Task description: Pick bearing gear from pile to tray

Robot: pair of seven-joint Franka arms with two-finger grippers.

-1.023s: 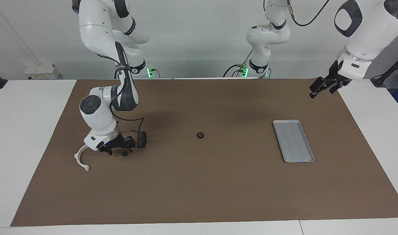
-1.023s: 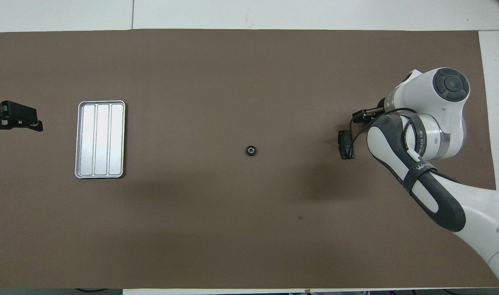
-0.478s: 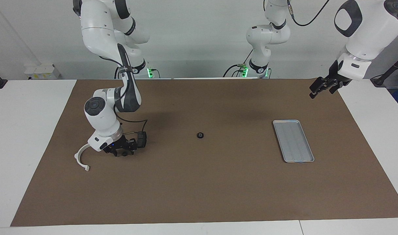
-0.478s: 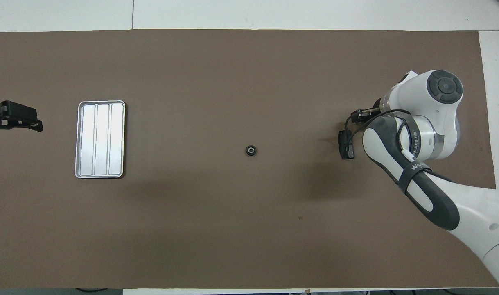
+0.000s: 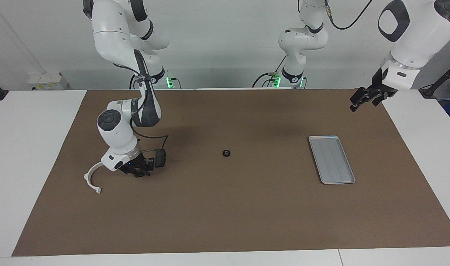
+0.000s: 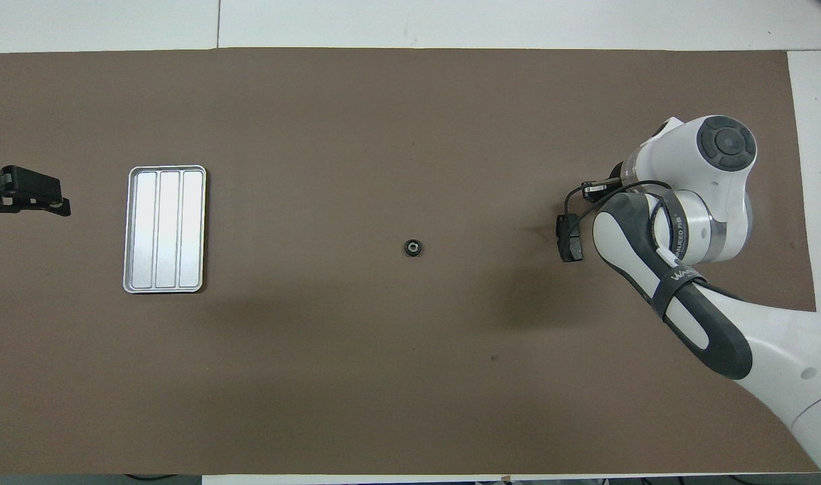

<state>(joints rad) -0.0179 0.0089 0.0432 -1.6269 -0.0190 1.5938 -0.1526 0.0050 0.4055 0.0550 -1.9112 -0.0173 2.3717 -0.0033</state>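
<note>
The right gripper is sitting low over the pile at the right arm's end of the tabletop, its jaws partly closed; it may be pinching a small black piece, but the facing view is too poor there to say. A white bracket is lying just beside it, toward that end of the table, and a dark brake pad is lying just beside it on the side toward the middle. One black gear is resting alone near the middle of the brown mat, well apart from the pile and from the tray. The tray is lying toward the left arm's end. The left gripper is waiting in the air over the mat's edge near the tray, its jaws spread.
</note>
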